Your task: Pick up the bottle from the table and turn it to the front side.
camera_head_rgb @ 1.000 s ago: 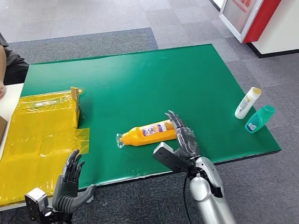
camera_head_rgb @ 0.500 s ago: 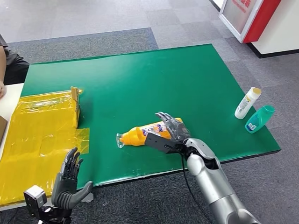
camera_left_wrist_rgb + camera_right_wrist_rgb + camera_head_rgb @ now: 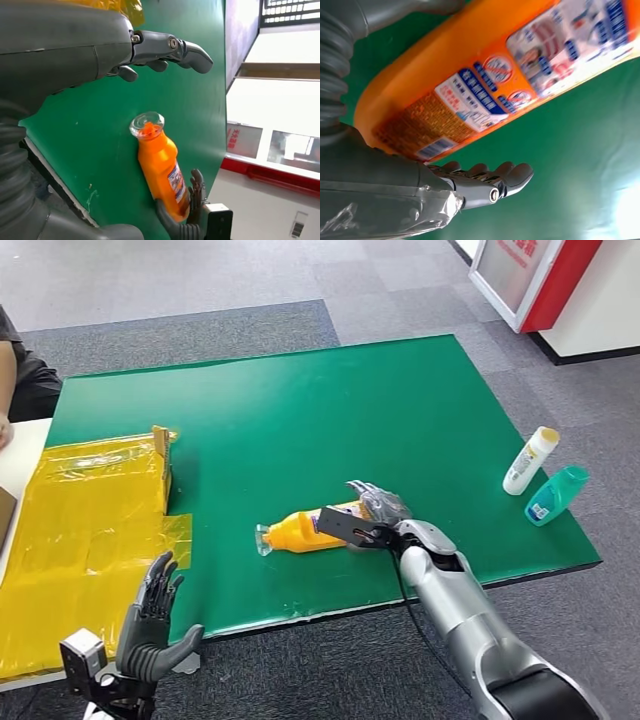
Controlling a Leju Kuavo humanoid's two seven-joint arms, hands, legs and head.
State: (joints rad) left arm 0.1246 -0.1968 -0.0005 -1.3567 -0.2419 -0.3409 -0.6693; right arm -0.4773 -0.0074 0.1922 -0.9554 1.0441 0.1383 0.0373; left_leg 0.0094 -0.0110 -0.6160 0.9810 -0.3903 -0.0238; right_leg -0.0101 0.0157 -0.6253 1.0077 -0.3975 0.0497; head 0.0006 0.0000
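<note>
1. The bottle [image 3: 313, 530] lies on its side near the table's [image 3: 302, 410] near edge.
2. The right hand [image 3: 377, 510] cups its far end, ready to lift.
3. The left hand [image 3: 151, 625] waits open, holding nothing.

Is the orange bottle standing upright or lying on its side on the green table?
Lying on its side: the orange bottle stretches flat along the green table, with the right hand at its base end.

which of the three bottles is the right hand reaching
The orange bottle, lying on its side mid-table, with the right hand at its base. The white bottle and teal bottle stand close together near the table's right edge.
</note>
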